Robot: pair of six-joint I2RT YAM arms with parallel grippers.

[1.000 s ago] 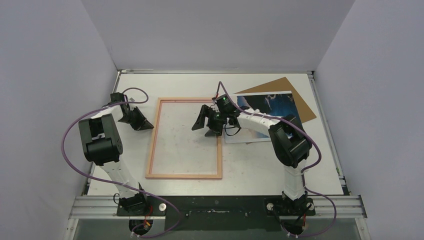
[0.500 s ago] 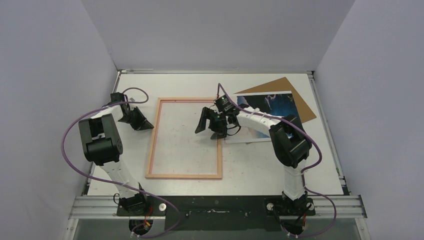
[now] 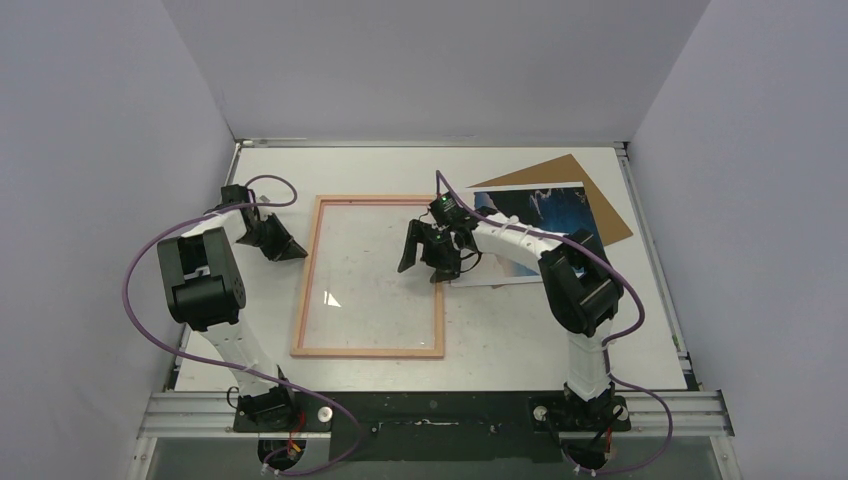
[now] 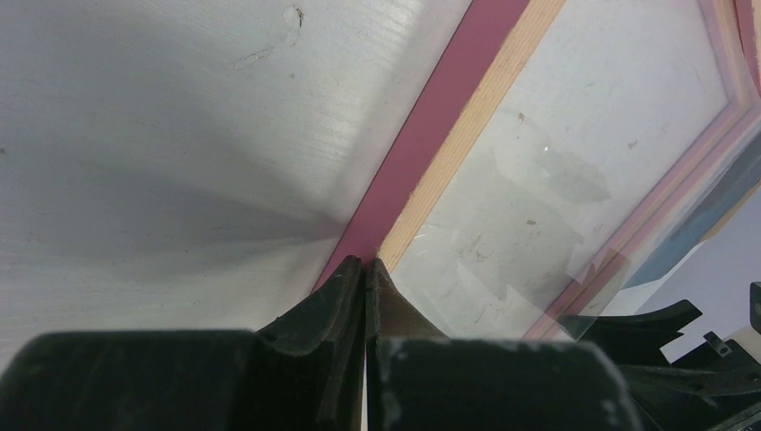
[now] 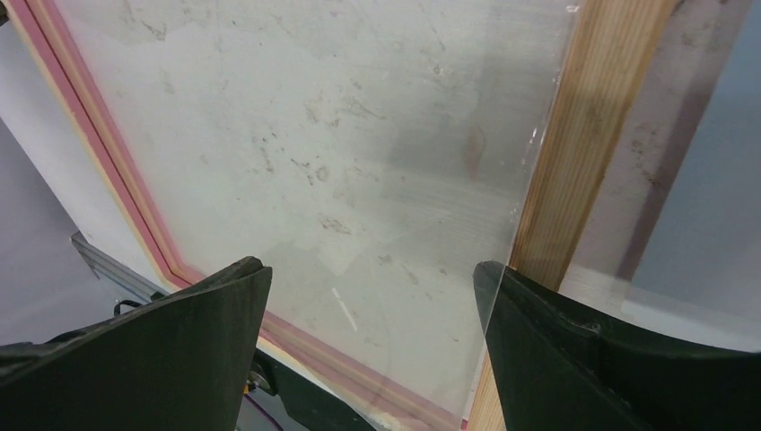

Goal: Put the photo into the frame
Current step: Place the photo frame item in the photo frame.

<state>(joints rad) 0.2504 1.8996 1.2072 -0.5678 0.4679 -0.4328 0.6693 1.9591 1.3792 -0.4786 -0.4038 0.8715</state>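
The frame (image 3: 369,351) lies flat with its tan wood back up; its pink side shows at the rim in the left wrist view (image 4: 449,117). A clear sheet (image 3: 370,290) lies over it, its right edge still up on my right gripper's finger. The photo (image 3: 545,212) lies picture-up to the right of the frame, on brown cardboard. My right gripper (image 3: 424,262) is open and empty over the frame's right rail (image 5: 592,135). In the right wrist view the gripper (image 5: 370,268) straddles the clear sheet's (image 5: 314,135) right edge, which reaches the right fingertip (image 5: 502,287). My left gripper (image 3: 300,254) is shut, its tips (image 4: 366,263) at the frame's left rail.
The brown cardboard backing board (image 3: 600,205) lies at the back right under the photo. Grey walls close in the table (image 3: 500,330) on three sides. Purple cables loop off both arms.
My right gripper has shifted slightly right and nearer along the frame's right rail. A bright glint has appeared on the clear sheet near the frame's left side. The left arm has not moved.
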